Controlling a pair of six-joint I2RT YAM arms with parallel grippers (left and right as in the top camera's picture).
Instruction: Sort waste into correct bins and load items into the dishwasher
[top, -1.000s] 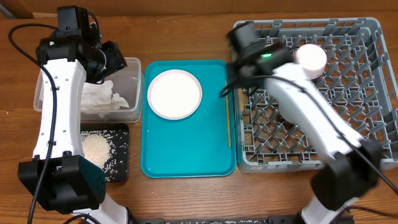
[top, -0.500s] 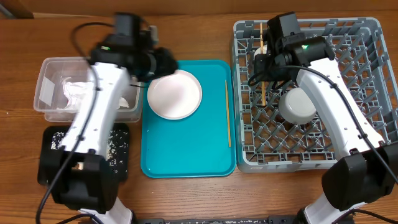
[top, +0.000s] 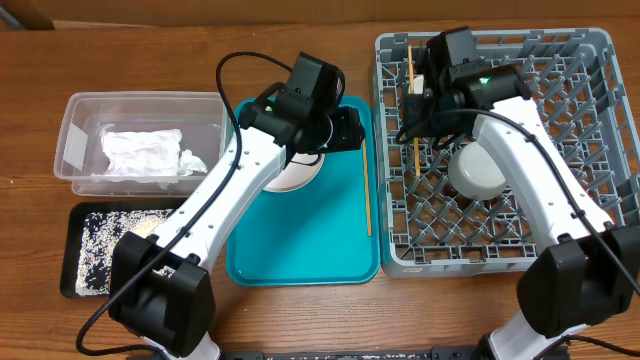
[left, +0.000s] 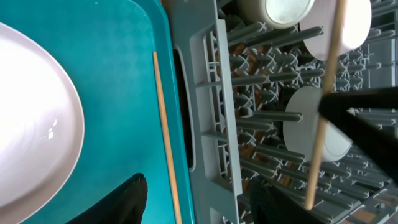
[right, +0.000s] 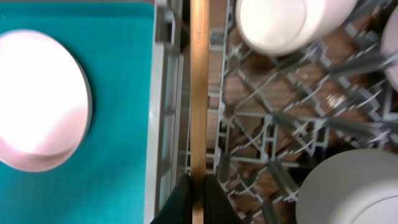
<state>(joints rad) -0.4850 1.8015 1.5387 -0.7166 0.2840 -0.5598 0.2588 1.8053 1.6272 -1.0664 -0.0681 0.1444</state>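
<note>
My right tool (right: 194, 200) is pinched almost fully closed around the middle of one chopstick (right: 199, 93). The stick runs out toward 12 o'clock over the rack (right: 249, 137), just inside its 9 o'clock wall. My left tool (left: 200, 194) hangs over the teal tray (left: 112, 37) with its fingers about half open and nothing between them. The loose chopstick (left: 166, 137) lies flat just ahead of it, along the tray's 3 o'clock rim beside the rack wall. The plate (left: 31, 118) sits on the tray toward 11 o'clock. A white bowl (top: 478, 170) is in the rack near its middle. Well off at 9 o'clock the tub (top: 80, 110) holds the napkin (top: 145, 152), and the black tray (top: 78, 215) at 8 o'clock holds the rice (top: 110, 245).

I judge the waste to be sorted and the loading of the chopsticks to be the step in hand. My right tool next needs to lower the stick among the pegs and let go where it cannot slip through the lattice. My left tool must straddle the loose stick and close low against the tray. The rim and rack wall crowd that grasp.

From overhead my left wrist hides its fingers and much of the plate, so only the left wrist view shows the tool is empty. Only the right wrist view shows the pinch itself. Neither wrist view shows the tub or black tray.
</note>
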